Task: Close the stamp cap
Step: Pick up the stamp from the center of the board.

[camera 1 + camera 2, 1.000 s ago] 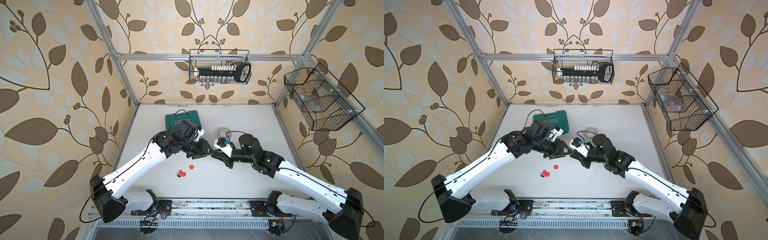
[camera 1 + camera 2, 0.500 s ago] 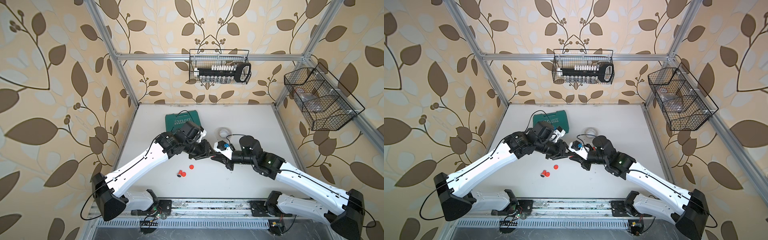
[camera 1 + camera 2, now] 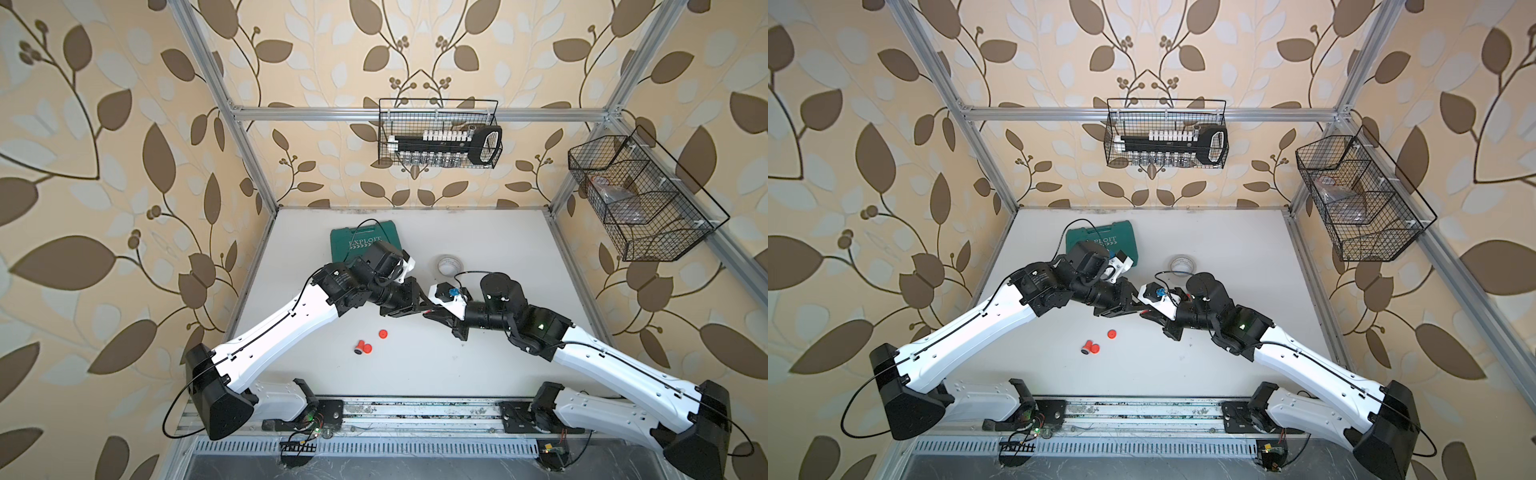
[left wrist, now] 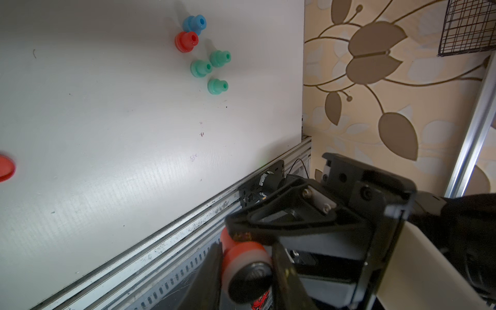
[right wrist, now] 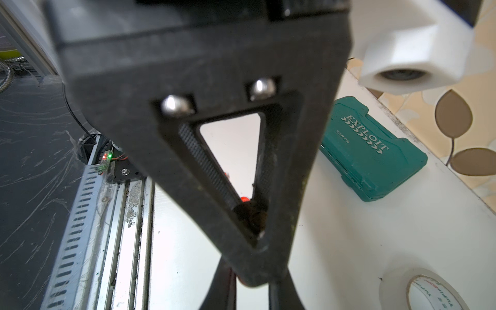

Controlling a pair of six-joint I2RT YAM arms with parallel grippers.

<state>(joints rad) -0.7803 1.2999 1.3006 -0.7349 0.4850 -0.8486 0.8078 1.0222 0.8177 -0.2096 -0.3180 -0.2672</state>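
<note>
— Where's the red stamp (image 4: 241, 264)?
— Above the white tabletop (image 3: 478, 374), held by left gripper (image 4: 245, 252) and right gripper (image 3: 430, 314), both closed on it. Green tool case (image 3: 353, 243) and tape roll (image 3: 450, 264) behind; leaf-patterned walls (image 3: 332, 62) around.

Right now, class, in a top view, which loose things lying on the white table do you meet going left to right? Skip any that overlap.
red stamp → red cap → tape roll. The green case overlaps the first two, so it is omitted.

The red stamp (image 4: 245, 257) sits half hidden behind blurred black fingers (image 4: 295, 228); the edge cuts a red cap (image 4: 5, 168).
</note>
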